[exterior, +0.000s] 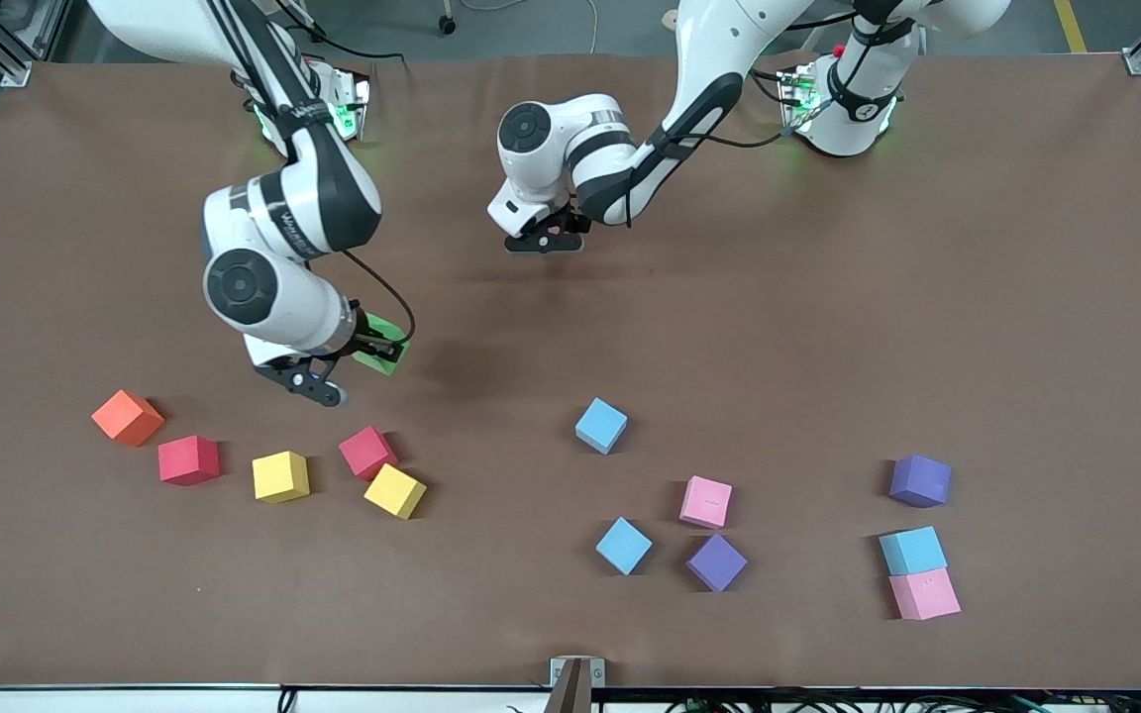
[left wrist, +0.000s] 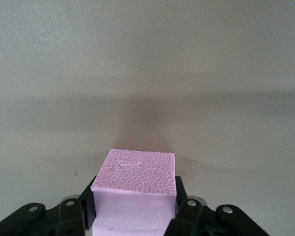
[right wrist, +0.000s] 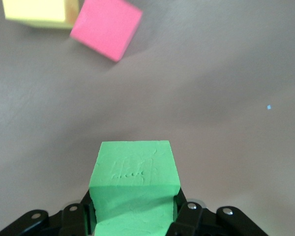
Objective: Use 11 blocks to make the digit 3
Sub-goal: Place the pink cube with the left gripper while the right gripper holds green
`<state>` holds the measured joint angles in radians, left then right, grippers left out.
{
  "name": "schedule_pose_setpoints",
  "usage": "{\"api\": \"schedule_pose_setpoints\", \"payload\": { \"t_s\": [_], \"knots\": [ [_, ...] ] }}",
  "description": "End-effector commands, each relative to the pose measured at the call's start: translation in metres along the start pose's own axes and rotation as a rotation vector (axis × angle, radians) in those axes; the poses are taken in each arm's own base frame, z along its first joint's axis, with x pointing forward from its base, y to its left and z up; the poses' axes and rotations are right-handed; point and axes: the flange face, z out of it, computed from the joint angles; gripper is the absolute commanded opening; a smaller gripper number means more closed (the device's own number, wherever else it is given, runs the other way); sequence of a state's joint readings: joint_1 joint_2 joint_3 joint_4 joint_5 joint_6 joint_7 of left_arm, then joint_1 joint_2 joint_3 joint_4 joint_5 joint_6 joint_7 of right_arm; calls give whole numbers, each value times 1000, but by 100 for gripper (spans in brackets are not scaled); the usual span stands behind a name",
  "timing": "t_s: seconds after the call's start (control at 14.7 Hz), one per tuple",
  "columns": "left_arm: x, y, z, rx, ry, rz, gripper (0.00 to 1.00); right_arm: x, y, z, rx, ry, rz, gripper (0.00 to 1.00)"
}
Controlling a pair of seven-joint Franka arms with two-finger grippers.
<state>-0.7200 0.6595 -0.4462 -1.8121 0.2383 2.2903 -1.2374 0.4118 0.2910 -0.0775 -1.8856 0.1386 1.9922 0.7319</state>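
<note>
In the front view the left gripper (exterior: 544, 241) hangs over bare table (exterior: 828, 327) with only a sliver of pink between its fingers; the left wrist view shows it plainly clamped on a pink cube (left wrist: 136, 189), whose lower part is cut off by the frame edge. The right gripper (exterior: 372, 349) likewise half hides its load from the front; the right wrist view shows it closed on the green cube (right wrist: 133, 189).

Taking the light blue cube (exterior: 601, 425) near the table's middle as landmark: the green cube is held up toward the right arm's end from it. The red cube (exterior: 368, 452) and yellow cube (exterior: 394, 490), touching at a corner, sit nearer the front camera toward that same end; the right wrist view cuts off most of that yellow cube.
</note>
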Motion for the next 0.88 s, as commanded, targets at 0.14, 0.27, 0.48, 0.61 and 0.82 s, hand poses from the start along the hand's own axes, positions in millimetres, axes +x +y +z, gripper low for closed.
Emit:
{"api": "schedule_pose_setpoints", "payload": {
  "t_s": [0.14, 0.27, 0.48, 0.61, 0.82],
  "knots": [
    [9, 6, 4, -4, 15, -17, 93, 9, 20, -21, 17, -27, 32, 0],
    [18, 5, -24, 16, 21, -36, 100, 13, 23, -25, 25, -28, 77, 0],
    [32, -4, -98, 31, 64, -71, 100, 9, 21, -31, 28, -36, 185, 0],
    [61, -23, -124, 3, 91, -128, 100, 7, 21, -37, 35, -31, 257, 0],
    [140, -84, -155, -32, 116, -274, 100, -9, 15, -40, 30, -34, 385, 0]
  ]
}}
